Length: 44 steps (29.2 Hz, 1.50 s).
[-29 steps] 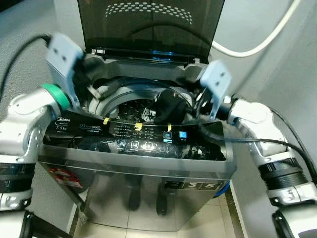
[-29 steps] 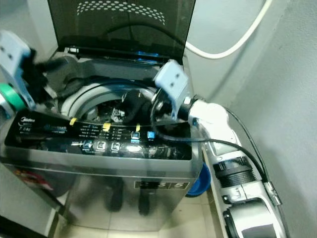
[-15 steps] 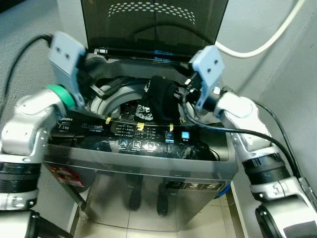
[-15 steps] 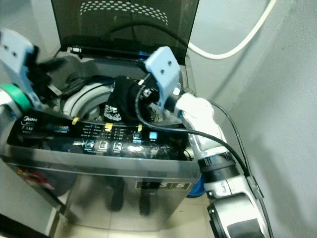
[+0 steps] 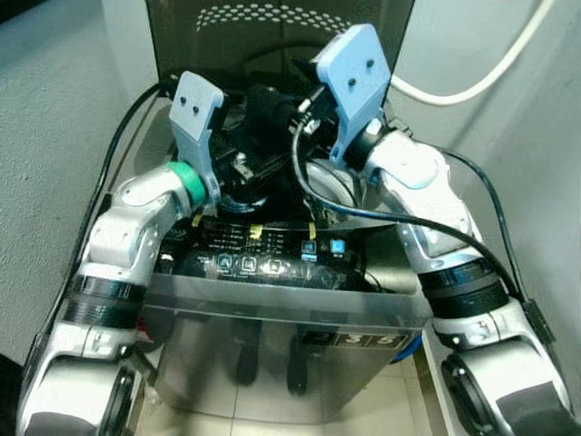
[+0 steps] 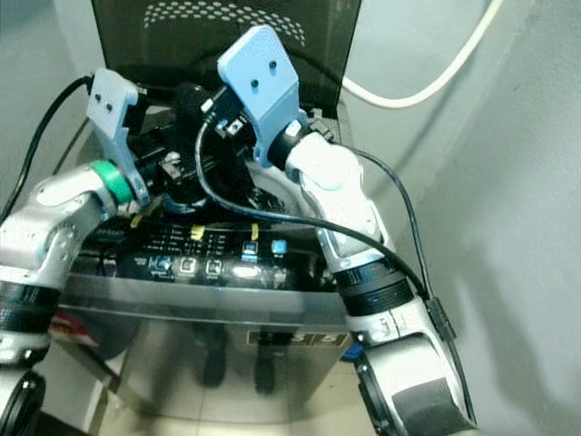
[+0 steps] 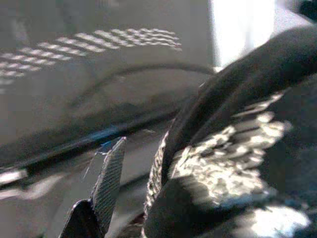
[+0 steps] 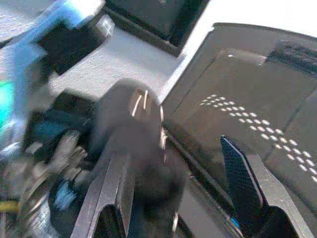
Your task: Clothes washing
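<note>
Dark clothing (image 5: 272, 127), a bunched black garment with a pale print, hangs above the washing machine (image 5: 281, 318), held up between both arms over the open tub. The right tool (image 8: 168, 193) seems spread wide with the cloth draped against one finger; whether it truly grips, I cannot tell. The left tool (image 7: 133, 198) presses beside the bundle, its state unclear. Behind stands the raised lid (image 5: 272, 36), a hard edge close at the back. I judge open room lies toward the machine's front, over the control panel (image 5: 272, 254).

One washing machine (image 5: 290, 300), one black garment (image 5: 268, 118), one white hose (image 5: 481, 77) — two grippers.
</note>
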{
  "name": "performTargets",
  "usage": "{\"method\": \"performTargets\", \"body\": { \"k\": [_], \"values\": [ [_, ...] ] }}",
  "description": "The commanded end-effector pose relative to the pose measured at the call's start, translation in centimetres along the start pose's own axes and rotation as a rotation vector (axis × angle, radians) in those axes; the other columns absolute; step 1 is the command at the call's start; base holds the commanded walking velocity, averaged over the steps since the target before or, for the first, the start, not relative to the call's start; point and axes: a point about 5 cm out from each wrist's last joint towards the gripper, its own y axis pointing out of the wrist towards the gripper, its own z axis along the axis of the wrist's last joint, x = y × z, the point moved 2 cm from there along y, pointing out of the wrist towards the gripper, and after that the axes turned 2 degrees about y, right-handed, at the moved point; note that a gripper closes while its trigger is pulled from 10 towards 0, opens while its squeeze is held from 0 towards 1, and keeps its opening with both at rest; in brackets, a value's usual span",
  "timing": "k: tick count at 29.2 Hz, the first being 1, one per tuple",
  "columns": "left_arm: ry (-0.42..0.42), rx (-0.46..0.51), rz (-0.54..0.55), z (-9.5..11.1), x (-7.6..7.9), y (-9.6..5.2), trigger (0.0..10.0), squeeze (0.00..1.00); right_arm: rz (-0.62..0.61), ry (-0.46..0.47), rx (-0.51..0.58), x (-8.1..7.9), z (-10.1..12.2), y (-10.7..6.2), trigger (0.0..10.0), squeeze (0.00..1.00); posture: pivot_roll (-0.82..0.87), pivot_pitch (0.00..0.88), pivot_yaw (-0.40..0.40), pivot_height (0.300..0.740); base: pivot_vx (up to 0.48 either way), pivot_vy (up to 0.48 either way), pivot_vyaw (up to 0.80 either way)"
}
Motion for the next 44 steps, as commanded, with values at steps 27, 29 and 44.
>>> {"method": "performTargets", "body": {
  "k": [27, 29, 44],
  "values": [
    [0.062, 0.041, -0.104, 1.5, -2.7, -3.6, 10.0, 0.0, -0.368, 0.087, 0.062, 3.7, -1.8, -3.9, 10.0, 0.0, 0.04, 0.094, 0.005, 0.74, 0.0, 0.0, 0.0],
    [0.145, 0.162, -0.076, 4.1, -2.6, -3.8, 10.0, 0.0, -0.47, 0.122, 0.147, 4.3, -0.5, -4.7, 10.0, 0.0, 0.04, 0.095, 0.008, 0.74, 0.0, 0.0, 0.0],
    [0.097, 0.378, -0.405, 9.1, 4.8, -5.8, 10.0, 0.0, -0.694, 0.169, 0.172, 4.1, -0.7, -7.9, 10.0, 0.0, 0.05, 0.093, 0.038, 0.74, 0.0, 0.0, 0.0]
  ]
}}
